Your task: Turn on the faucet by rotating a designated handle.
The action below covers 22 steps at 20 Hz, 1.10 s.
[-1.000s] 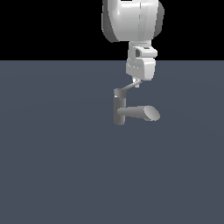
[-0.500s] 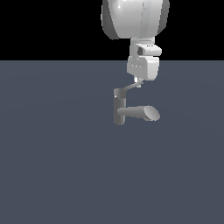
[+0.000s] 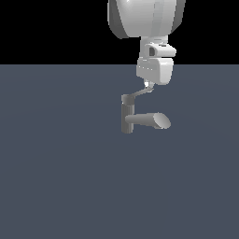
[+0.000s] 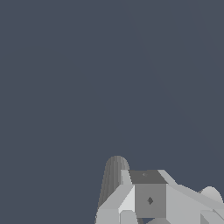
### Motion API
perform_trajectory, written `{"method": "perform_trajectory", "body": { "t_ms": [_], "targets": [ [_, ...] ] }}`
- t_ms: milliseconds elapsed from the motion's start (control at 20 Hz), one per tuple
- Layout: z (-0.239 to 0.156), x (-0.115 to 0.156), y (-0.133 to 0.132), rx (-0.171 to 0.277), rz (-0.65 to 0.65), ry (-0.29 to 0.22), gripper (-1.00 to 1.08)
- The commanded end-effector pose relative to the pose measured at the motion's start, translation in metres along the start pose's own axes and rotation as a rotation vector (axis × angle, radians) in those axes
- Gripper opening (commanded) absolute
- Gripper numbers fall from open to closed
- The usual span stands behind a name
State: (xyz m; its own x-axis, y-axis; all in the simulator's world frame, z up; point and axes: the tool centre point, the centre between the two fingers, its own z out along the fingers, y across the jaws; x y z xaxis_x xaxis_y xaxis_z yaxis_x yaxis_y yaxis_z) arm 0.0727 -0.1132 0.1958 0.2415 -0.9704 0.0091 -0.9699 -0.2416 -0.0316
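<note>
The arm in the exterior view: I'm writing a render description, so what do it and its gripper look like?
The arm is a bulky, rounded, glossy white shell with darker grey shading at its edges. Below it hangs a boxy white hand block bearing a row of tiny dark dots. The gripper shows only small pale fingertips. No cables or markings show.

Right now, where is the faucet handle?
In the exterior view, the handle slants up from the cap of the faucet toward the view's right, above the spout, its far end right under the gripper.
</note>
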Motion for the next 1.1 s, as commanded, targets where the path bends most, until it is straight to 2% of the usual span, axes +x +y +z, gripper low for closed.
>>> {"method": "perform_trajectory", "body": {
  "t_ms": [0,1050],
  "targets": [
    [0.003,-0.005,0.007,-0.008,0.000,-0.004,-1.00],
    [0.011,-0.036,0.066,-0.031,0.015,-0.009,-1.00]
  ]
}}
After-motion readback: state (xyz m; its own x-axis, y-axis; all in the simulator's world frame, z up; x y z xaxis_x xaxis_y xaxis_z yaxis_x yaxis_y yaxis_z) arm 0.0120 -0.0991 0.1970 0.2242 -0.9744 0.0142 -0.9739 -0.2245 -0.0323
